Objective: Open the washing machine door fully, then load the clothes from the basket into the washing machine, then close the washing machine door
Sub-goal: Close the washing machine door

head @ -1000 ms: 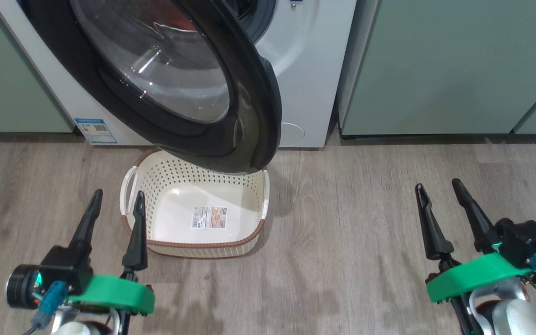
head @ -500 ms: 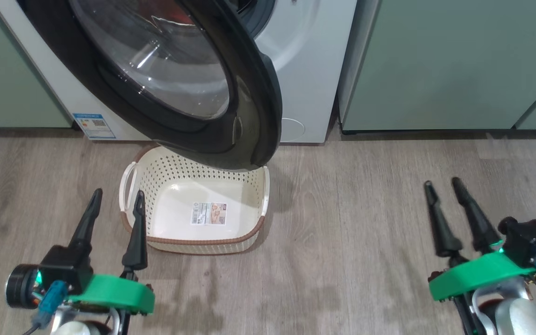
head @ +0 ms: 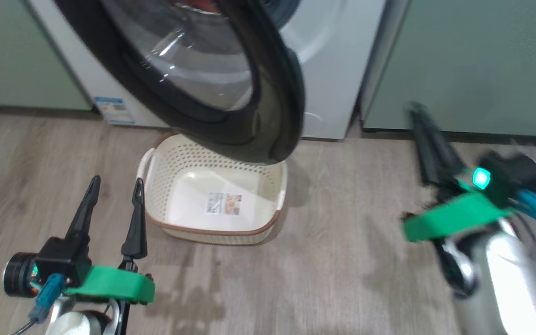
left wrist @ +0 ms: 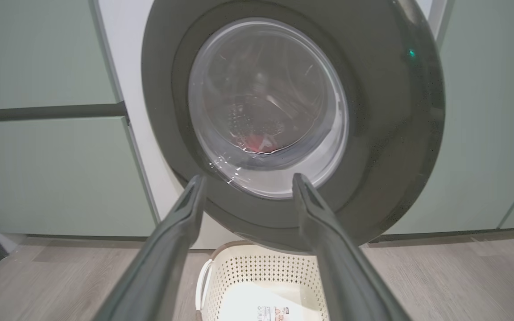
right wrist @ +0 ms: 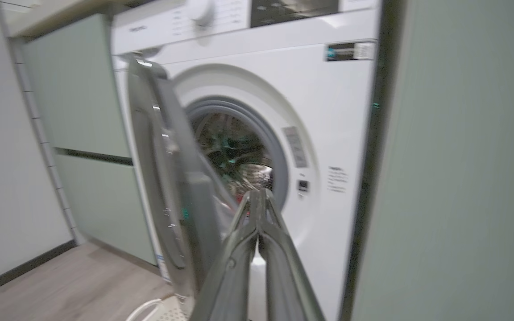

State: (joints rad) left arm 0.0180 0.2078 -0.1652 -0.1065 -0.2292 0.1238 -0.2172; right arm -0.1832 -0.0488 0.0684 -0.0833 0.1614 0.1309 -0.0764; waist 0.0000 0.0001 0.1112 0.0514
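Note:
The washing machine stands with its black-rimmed door swung out over the cream basket, which holds just a paper label. Red clothes show through the door glass, inside the drum. My left gripper is open, low and left of the basket, empty; its fingers point at the door. My right gripper is shut on nothing, blurred, raised to the right of the machine. In the right wrist view the shut right gripper points at the drum opening beside the edge-on door.
Pale green cabinets flank the machine on both sides. Grey wood floor stretches between the basket and my right arm. A pale wall with a dark skirting lies to the left.
My right gripper has shut and risen toward the machine front. The head camera has shifted, so the scene slid right. The left gripper stays open in place.

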